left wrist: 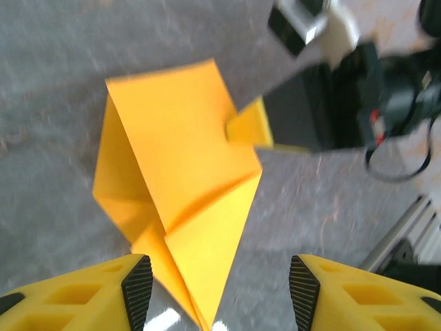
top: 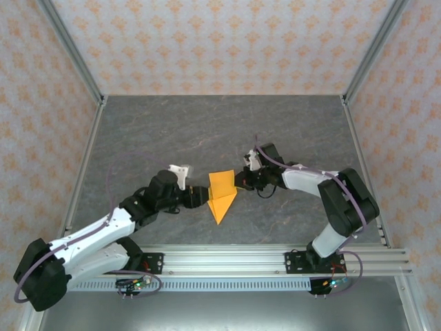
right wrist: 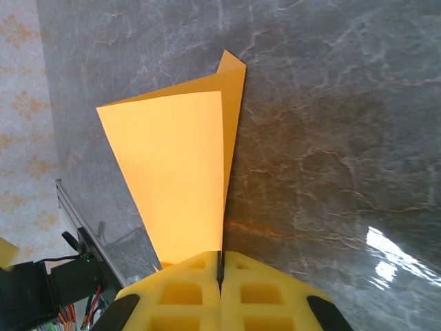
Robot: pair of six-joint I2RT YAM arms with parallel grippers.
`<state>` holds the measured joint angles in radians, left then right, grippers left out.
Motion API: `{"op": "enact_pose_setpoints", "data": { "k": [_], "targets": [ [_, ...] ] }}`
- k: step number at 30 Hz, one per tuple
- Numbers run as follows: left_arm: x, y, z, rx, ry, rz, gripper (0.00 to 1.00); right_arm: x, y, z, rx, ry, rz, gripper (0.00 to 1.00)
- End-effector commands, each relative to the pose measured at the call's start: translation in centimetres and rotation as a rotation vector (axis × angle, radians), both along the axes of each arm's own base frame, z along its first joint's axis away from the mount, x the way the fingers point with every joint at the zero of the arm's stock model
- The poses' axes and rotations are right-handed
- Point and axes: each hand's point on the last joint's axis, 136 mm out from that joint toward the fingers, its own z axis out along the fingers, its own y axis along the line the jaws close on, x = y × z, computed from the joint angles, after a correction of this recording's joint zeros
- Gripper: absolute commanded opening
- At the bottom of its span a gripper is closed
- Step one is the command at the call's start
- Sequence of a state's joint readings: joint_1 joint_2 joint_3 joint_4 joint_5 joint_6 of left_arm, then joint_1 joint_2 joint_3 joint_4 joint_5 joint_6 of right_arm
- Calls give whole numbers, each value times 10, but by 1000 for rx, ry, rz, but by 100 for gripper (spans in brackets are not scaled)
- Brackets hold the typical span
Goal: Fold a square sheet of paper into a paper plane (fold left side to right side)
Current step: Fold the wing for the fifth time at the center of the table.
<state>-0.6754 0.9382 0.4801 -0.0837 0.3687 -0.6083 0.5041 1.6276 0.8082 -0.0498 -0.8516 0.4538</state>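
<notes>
A: Grey stone table [top: 207, 124], folded orange paper [top: 222, 193] dead centre between both arms!
B: Right gripper [right wrist: 220, 265] clamped on its edge; left gripper [left wrist: 220, 276] spread wide, nothing between its fingers [left wrist: 138, 289].

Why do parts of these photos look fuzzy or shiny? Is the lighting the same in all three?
Left wrist view: the right gripper is smeared and out of focus, while the orange paper looks crisper. Right wrist view: mostly sharp, with a bright white glare patch on the table. Top external view: even, soft light, with no strong shadows or glare.
</notes>
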Motion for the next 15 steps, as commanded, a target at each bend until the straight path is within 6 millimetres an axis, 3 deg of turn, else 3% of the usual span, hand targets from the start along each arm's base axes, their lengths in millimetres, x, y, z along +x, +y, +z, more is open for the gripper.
{"op": "enact_pose_setpoints", "data": {
  "k": [1, 7, 15],
  "targets": [
    [-13, 5, -16, 96, 30, 14, 59, 0, 1, -1, -78, 48, -49, 0],
    [-21, -21, -29, 225, 19, -75, 59, 1, 6, -1, -126, 86, -86, 0],
    [-13, -56, -39, 391, -18, -125, 63, -2, 13, -4, -173, 128, -107, 0]
  ]
}}
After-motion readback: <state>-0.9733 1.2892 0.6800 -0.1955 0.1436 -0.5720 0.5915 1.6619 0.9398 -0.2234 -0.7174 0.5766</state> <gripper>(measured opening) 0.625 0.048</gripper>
